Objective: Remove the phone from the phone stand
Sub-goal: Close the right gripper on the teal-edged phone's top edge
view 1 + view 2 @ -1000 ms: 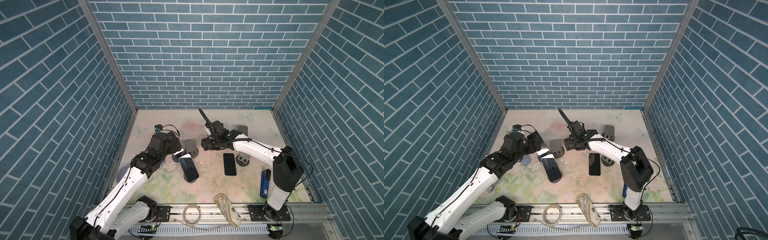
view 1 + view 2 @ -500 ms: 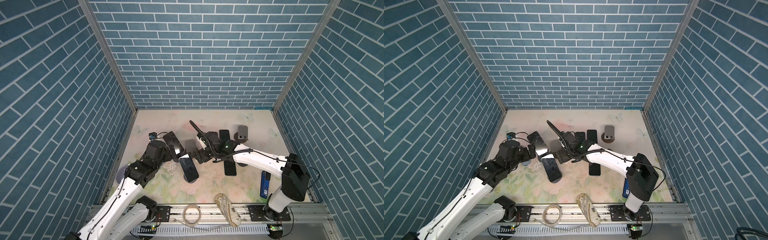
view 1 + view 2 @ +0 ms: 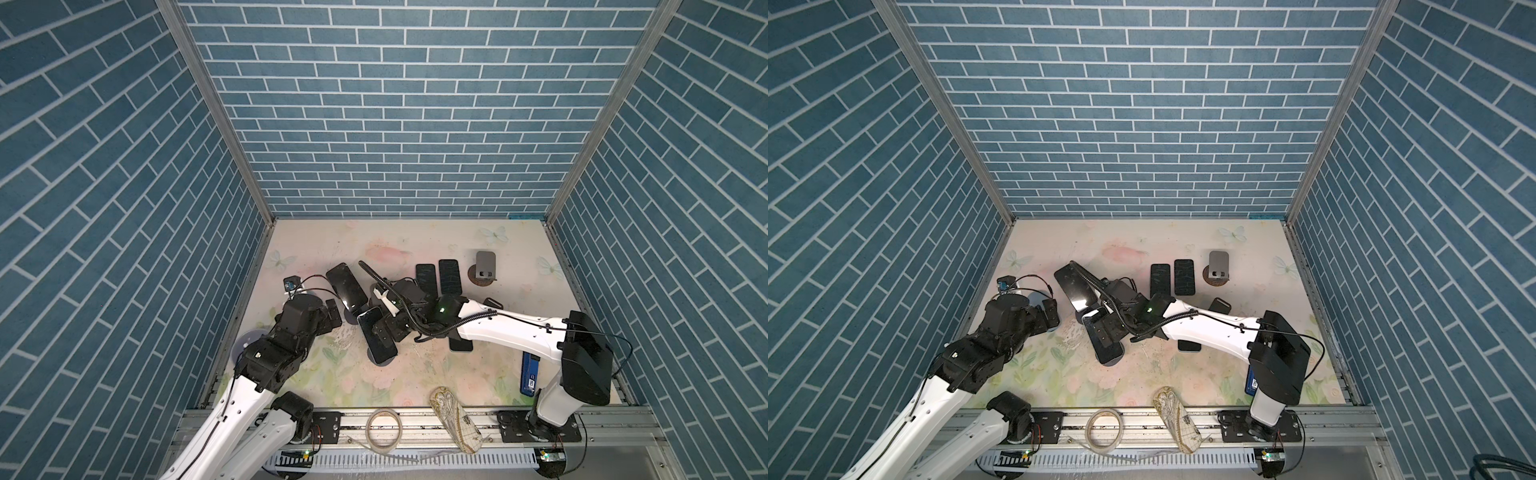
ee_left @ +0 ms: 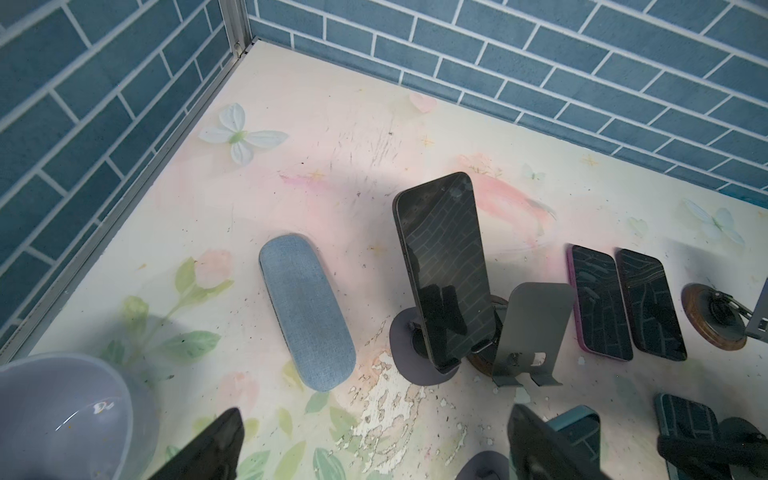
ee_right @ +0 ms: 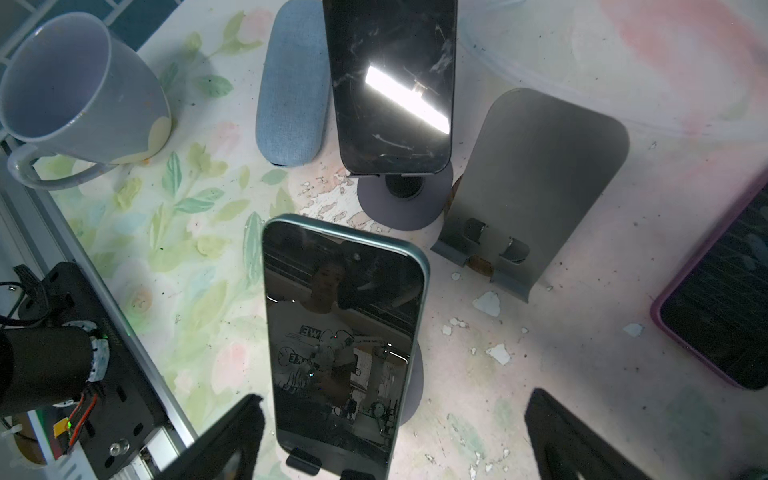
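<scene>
The floor under me is a pale floral mat (image 3: 328,245), scuffed and flaking where the print has lifted. Blue brick walls (image 3: 395,124) box it in on three sides.

My right gripper (image 5: 395,411) hangs over the teal-rimmed phone (image 5: 340,332). Its fingers (image 5: 232,440) are spread wide to either side of the phone's lower end, and they grip nothing. That phone leans on its round-footed stand (image 5: 415,386), near the middle of the mat in both top views (image 3: 378,347) (image 3: 1108,351). My left gripper (image 4: 374,440) is also wide open and empty, well above the mat's left side.

Just beyond the teal one, a dark phone (image 5: 390,83) leans on a stand of its own. An empty grey metal stand (image 5: 536,174) is right beside it. A blue fabric case (image 4: 305,311) lies flat on the dark phone's other side, and a grey mug (image 5: 79,83) sits near the left edge. Two flat phones (image 4: 598,303) lie side by side (the nearer one purple-rimmed). Another empty stand (image 3: 484,266) is at the back right, and a patterned pouch (image 3: 455,415) rests on the front rail.

From above, my right arm covers the grey metal stand and part of the teal-rimmed phone. My left arm hides most of the fabric case. Both wrist views show the stand and the case plainly, and the right wrist view shows the phone. Only the top views take in the pouch and the walls' full height.
</scene>
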You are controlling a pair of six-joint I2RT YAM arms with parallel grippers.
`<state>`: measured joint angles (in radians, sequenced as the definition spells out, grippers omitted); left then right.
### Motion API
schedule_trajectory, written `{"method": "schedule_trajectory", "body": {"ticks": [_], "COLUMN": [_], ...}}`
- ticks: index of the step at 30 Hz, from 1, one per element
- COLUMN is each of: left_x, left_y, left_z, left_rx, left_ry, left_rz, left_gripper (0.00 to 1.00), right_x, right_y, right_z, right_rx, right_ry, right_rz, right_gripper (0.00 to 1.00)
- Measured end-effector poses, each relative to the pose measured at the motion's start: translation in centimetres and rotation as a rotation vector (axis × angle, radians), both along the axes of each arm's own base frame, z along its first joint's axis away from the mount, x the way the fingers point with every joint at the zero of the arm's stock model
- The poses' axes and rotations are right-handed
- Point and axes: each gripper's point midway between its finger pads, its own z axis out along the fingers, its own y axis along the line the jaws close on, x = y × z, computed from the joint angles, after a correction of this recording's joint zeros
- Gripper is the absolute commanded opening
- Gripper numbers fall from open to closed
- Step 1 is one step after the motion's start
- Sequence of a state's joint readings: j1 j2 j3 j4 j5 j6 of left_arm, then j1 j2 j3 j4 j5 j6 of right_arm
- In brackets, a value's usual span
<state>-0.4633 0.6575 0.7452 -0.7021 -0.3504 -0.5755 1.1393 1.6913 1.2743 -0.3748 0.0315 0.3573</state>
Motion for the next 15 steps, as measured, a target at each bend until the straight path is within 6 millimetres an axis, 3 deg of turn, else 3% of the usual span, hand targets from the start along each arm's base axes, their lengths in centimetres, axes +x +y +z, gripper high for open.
{"method": "schedule_trajectory", "body": {"ticks": [6, 15], "left_x": [-0.9, -1.8], "left_y": [1.0, 1.8], "left_z": [0.7, 0.9], "left_rx": [-0.001, -0.009], "left_ry": [-0.034, -0.067], "left_rz": [0.025, 0.05], "left_gripper": [1.0, 1.0], "right_x": [-0.2, -0.8], "right_y": [1.0, 3.4], "right_z": [-1.5, 0.1], "right_rx": [-0.027, 0.022], "right_ry": [0.011, -0.011], "right_rz": [0.013, 0.044], "right_gripper": [0.98, 0.98]}}
